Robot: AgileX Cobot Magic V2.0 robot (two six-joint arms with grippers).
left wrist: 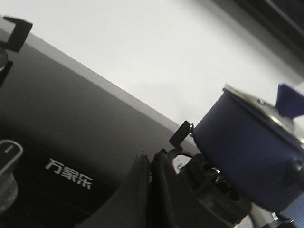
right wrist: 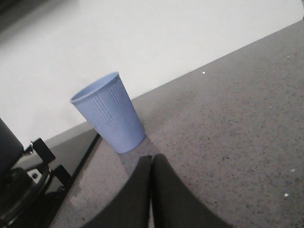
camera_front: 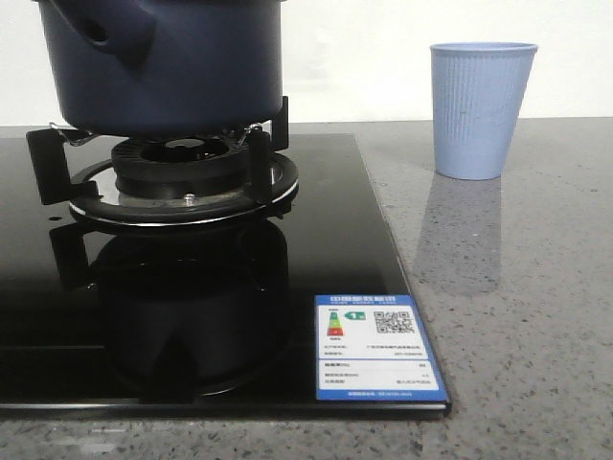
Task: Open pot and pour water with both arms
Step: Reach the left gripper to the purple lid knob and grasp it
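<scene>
Front view: pot [camera_front: 163, 67] sits on burner grate [camera_front: 172, 177] of hob at table's left edge, cup [camera_front: 479, 107] toward back right; left tool [left wrist: 149, 190] and right tool [right wrist: 151, 190] both pinched closed, empty—reaching unopened risks knocking pot off grate.

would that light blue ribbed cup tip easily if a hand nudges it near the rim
Probably: the light blue ribbed cup stands upright on a base narrower than its rim. It looks thin-walled and empty, so likely light. The speckled grey countertop looks smooth, so it may slide first.

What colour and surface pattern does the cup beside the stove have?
Light blue cup with fine vertical ribbing in bands; the right wrist view shows it best.
</scene>
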